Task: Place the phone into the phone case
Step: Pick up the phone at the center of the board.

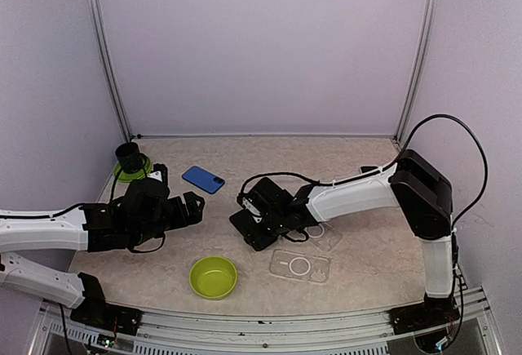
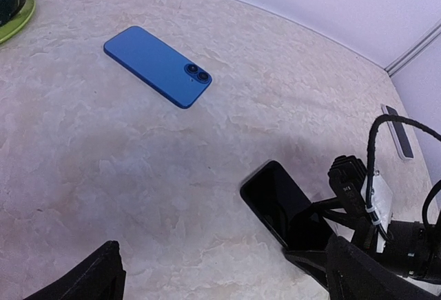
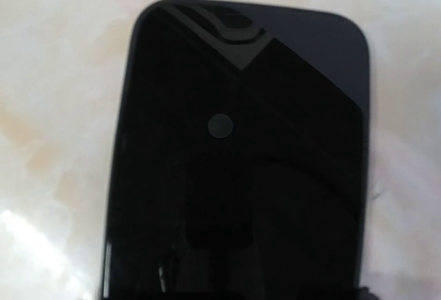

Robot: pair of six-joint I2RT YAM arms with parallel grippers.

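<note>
A black phone [image 1: 251, 230] lies screen up at the table's middle and fills the right wrist view [image 3: 234, 162]. My right gripper [image 1: 263, 212] is at its right end and appears shut on it; the left wrist view shows the phone [image 2: 275, 200] with dark fingers [image 2: 324, 258] around that end. Two clear phone cases lie to its right, one nearer the front [image 1: 300, 266] and one behind it [image 1: 325, 237]. A blue phone [image 1: 203, 179] lies back up further left, also in the left wrist view [image 2: 157, 65]. My left gripper [image 1: 194, 206] is open and empty in front of the blue phone and left of the black one.
A green bowl [image 1: 214, 277] sits near the front edge. A black cup on a green coaster [image 1: 130, 160] stands at the back left, its edge in the left wrist view [image 2: 12, 7]. A small dark strip [image 2: 398, 131] lies near the right wall.
</note>
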